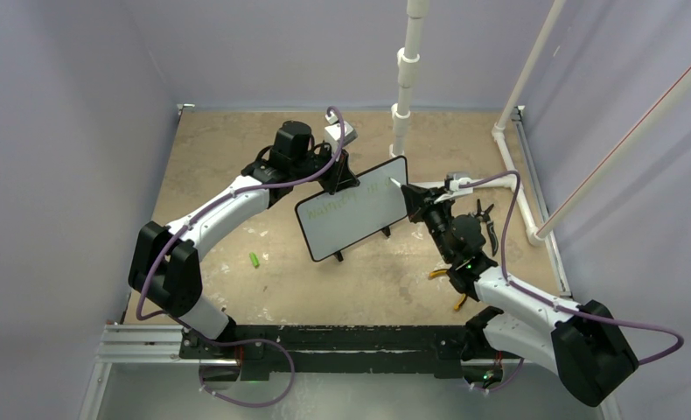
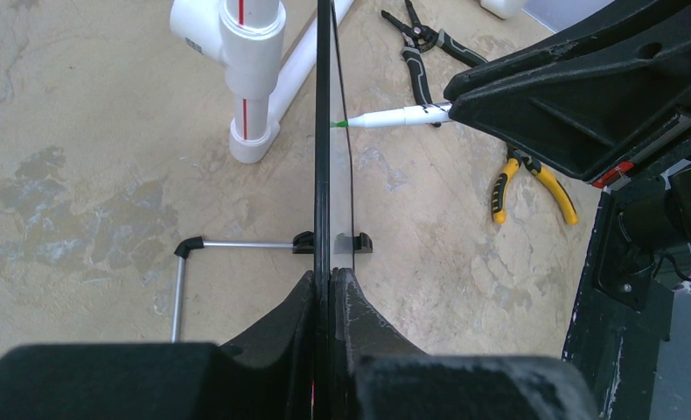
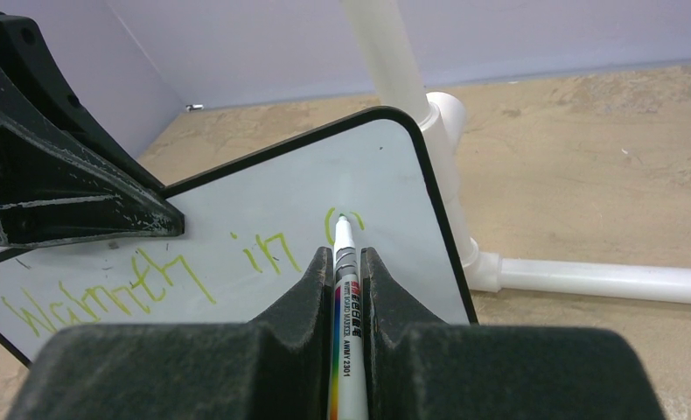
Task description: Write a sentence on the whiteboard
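Writing was mid-line: left gripper (image 2: 331,282) clamped the edge of the whiteboard (image 3: 386,175), held up between the arms, right gripper (image 3: 346,259) pinched the marker (image 3: 349,350), tip on a half-formed letter of the sentence (image 3: 141,284); next stroke probably needed light pressure rightward.

sentence (image 1: 346,205) illegible from above, whiteboard (image 3: 263,197) left end cut off

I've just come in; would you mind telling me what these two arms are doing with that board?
The left gripper is clamped on the edge of the whiteboard, holding it upright. The right gripper grips a marker whose tip sits at the board's white face. The sentence is only partly written: green letters reading roughly "Warmth in", with a curved stroke begun at the tip.
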Robot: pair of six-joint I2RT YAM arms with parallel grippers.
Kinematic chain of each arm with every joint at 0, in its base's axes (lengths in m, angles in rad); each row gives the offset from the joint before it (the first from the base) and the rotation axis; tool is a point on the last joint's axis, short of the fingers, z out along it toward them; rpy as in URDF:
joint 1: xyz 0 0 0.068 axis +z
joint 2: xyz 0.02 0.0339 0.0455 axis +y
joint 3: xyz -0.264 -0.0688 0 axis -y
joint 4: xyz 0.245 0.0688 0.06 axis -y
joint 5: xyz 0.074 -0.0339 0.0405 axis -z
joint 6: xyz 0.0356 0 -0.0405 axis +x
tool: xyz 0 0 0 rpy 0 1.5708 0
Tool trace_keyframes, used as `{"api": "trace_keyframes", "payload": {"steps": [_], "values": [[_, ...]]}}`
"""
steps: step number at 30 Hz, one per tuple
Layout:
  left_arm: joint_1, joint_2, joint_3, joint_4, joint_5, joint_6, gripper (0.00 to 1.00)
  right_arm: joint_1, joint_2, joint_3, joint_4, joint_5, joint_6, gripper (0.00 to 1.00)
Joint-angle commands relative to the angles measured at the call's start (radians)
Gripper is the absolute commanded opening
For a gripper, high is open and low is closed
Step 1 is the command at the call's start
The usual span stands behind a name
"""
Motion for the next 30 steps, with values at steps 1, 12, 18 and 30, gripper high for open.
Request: {"api": "trace_keyframes", "payload": {"steps": [1, 12, 18, 30], "values": [[-0.009, 0.001, -0.01, 0.012, 0.04, 0.009, 0.0, -0.003, 0.016, 0.032, 0.034, 0.037, -0.009, 0.0], [-0.009, 0.003, -0.009, 0.011, 0.039, 0.009, 0.0, -0.002, 0.028, 0.003, -0.043, 0.057, 0.063, 0.0], [-0.01, 0.007, -0.009, 0.011, 0.04, 0.009, 0.0, -0.002, 0.021, -0.009, -0.068, 0.064, 0.083, 0.0], [-0.009, 0.007, -0.009, 0.01, 0.039, 0.01, 0.0, -0.002, 0.043, 0.012, -0.092, 0.091, 0.08, 0.0]]}}
